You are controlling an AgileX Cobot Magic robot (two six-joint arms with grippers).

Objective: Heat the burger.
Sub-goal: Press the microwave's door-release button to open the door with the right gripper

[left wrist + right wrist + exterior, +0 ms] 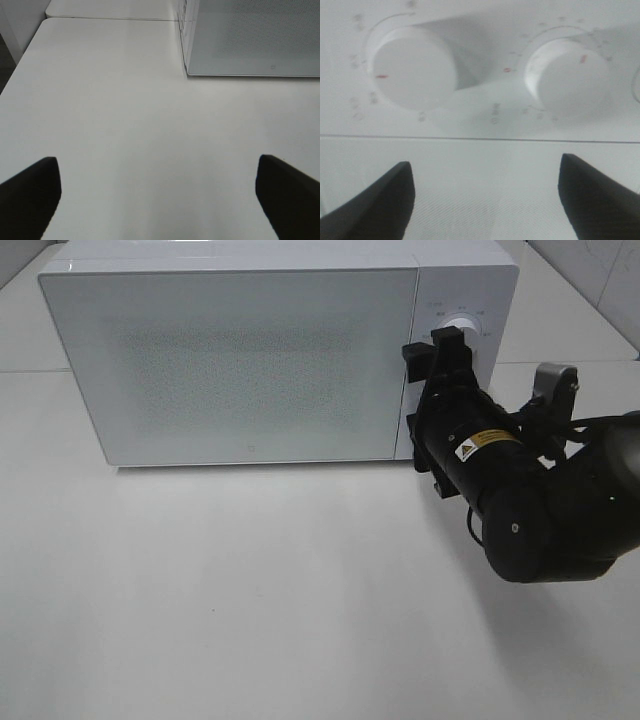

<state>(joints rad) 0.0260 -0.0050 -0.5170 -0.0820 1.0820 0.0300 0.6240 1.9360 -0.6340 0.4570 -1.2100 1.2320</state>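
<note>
1. Burger is not in view; the microwave (240, 360) is closed.
2. Right gripper (485, 200) stands released near a dial (415, 67); left gripper (160, 200) is also released.
3. An off-centre grasp may slip, leaving the timer unset.

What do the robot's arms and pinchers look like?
The right arm is chunky, rounded and matte black, with a small white and yellow warning sticker, thin black cables and a grey metal bracket. Both the right gripper and left gripper have dark wedge-shaped fingers.
</note>
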